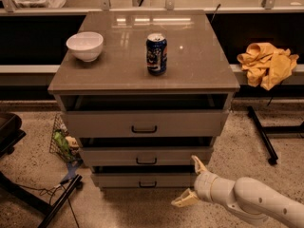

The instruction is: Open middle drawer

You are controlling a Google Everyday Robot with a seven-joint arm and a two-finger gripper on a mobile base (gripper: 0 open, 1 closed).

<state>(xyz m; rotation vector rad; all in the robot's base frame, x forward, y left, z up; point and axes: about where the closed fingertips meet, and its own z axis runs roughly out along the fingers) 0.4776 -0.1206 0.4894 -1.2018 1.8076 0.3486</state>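
My end effector hangs released, fingers spread. The middle drawer has its handle up-left of it, bar horizontal.

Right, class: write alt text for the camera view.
An open gripper sits low at the right front of a three-drawer cabinet, near the middle drawer but off its handle. A bowl and can stand on top.
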